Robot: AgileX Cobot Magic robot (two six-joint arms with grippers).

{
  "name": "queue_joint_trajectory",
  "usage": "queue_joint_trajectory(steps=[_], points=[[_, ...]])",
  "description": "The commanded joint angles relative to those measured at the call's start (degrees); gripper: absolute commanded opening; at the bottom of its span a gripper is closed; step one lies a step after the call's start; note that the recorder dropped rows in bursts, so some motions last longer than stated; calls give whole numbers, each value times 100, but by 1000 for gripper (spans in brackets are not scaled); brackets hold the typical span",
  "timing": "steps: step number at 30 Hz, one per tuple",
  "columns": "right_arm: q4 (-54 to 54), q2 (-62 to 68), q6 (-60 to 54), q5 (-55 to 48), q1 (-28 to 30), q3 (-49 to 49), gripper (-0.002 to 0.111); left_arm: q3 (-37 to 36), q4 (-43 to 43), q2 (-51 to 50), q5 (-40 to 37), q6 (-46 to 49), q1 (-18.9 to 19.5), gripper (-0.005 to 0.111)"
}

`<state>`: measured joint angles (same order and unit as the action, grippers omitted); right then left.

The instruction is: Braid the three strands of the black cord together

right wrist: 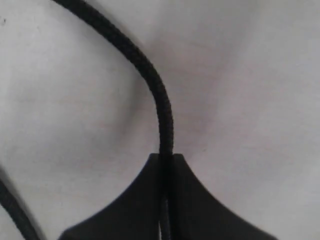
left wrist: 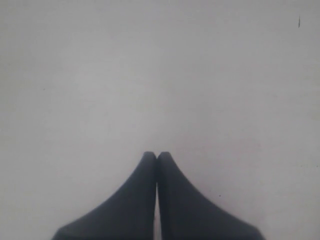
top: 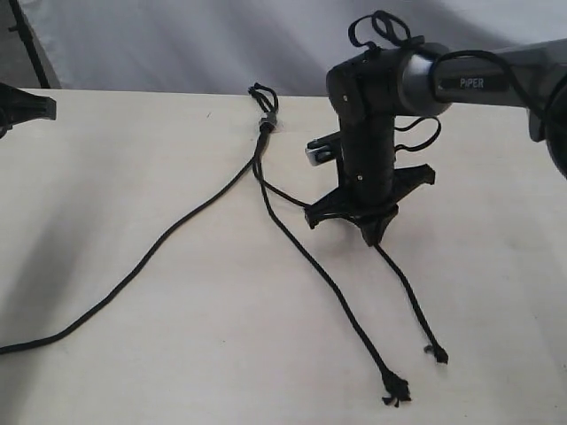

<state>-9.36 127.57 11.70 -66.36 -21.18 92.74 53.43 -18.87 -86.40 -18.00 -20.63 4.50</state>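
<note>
Your right gripper (top: 373, 232) is clamped closed on the right-hand strand (right wrist: 164, 115) of the black cord (top: 265, 113), pinching it between its fingertips a little above the table (top: 133, 159). The strand's frayed end trails off past those fingertips. The middle strand (top: 328, 282) runs just beside this gripper, and the grey clamp (top: 269, 124) lies near its wrist. Your left gripper (left wrist: 157, 156) is closed tight on nothing, over bare table and well apart from the cord. Only the left-hand strand (top: 151, 250) runs off toward its side.
</note>
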Motion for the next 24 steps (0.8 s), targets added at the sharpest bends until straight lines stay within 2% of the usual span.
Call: queue_joint_trajectory(steps=[1,10,15,20,24], points=[[186,-67,-143,154,-270,-371,0,-35,280,42,126,-38,18,0],[144,-152,-372,291,-1662,-860,0,-35,421,42,123,-38,18,0],[-759,-695,-184,288,-2222,-688,0,-35,447,42,123,-38,18,0],[-2219,-1369,715,312,-2016,-585,0,-35,447,42,123,-38,18,0],[-2340,-1614,897,290,-1366,-585,0,-35,447,42,123,-38,18,0]])
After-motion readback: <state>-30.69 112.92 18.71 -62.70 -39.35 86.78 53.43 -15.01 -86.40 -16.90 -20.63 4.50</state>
